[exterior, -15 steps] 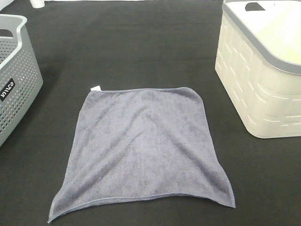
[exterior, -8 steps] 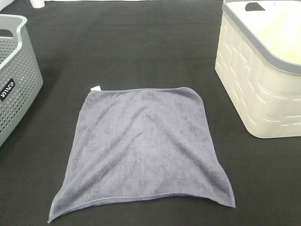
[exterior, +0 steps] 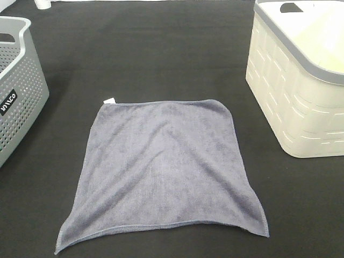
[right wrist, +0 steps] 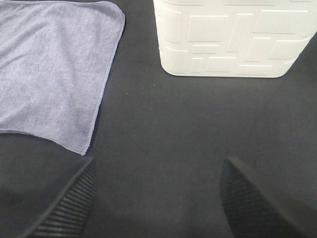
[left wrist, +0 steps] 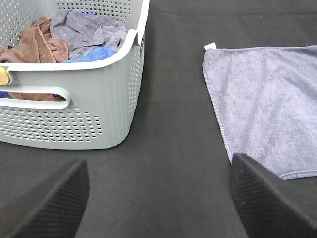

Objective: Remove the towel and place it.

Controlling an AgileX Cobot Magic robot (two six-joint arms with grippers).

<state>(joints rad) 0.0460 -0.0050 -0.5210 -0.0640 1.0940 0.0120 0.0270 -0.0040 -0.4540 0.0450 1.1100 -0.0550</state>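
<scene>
**Towel spread flat between the baskets; both grippers wide and empty**

Exterior high view: the towel [exterior: 161, 172] lies spread on the black table [exterior: 161, 48], between the grey perforated basket [exterior: 16, 86] on the left and the white basket [exterior: 301, 80] on the right, touching neither. Grey-blue, roughly square, stitched edges, small white tag [exterior: 109, 100] at the far-left corner. Near corners flare outward; soft creases run across the middle. No arm appears in this view.

Left wrist view: left gripper [left wrist: 158, 198] has its fingers spread apart, nothing between them, over bare table. The towel's left edge and tag lie just beyond the one finger [left wrist: 267, 198]. The grey basket holds crumpled cloths [left wrist: 64, 34], brown, grey and blue.

Right wrist view: right gripper [right wrist: 158, 198] likewise spread and empty, above bare table. The towel's near-right corner sits close to one finger; the white basket wall stands ahead.

Judgement: the towel looks out and laid down, so either placement is finished or a transfer is pending. If pending, the next move calls for pinching an edge or corner low against the table; thin cloth, easy to miss.
</scene>
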